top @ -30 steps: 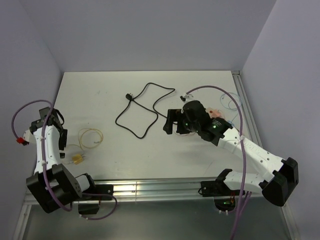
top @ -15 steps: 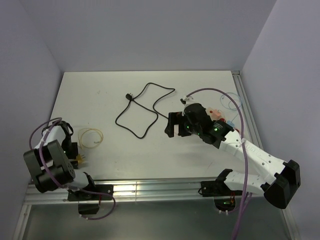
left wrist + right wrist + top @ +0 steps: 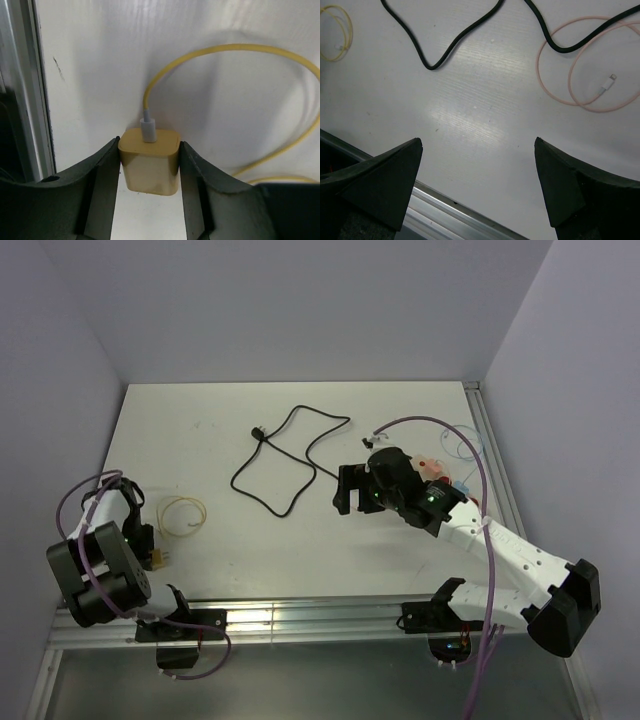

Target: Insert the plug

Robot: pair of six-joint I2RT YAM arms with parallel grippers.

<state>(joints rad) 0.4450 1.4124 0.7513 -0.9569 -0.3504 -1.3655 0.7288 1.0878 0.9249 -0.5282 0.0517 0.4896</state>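
**White counter, near-left corner: left fingers close on the plug**

White counter, grey walls. The yellow plug (image 3: 150, 160) lies at about 7 o'clock by the near rail, its yellow cable (image 3: 225, 50) looping away toward 12 o'clock.

A second ago the left arm stood stretched up along the 9 o'clock edge with its fingers wide. Now it is folded low over that corner, and the left gripper (image 3: 149, 146) has drawn in until both fingers (image 3: 107, 180) sit against the plug's sides. It reads as a grasp just made, with the plug not yet lifted off the counter. That should mean the pick-up is in hand, and carrying and inserting remain. No socket shows in any view.

The left wrist points steeply down, camera looking straight onto the plug's cable end.

The right gripper (image 3: 477, 150) has barely shifted. It hovers around 3 o'clock, fingers fully spread and holding nothing, between the black cable (image 3: 285, 455) and the pink cable (image 3: 590, 75).
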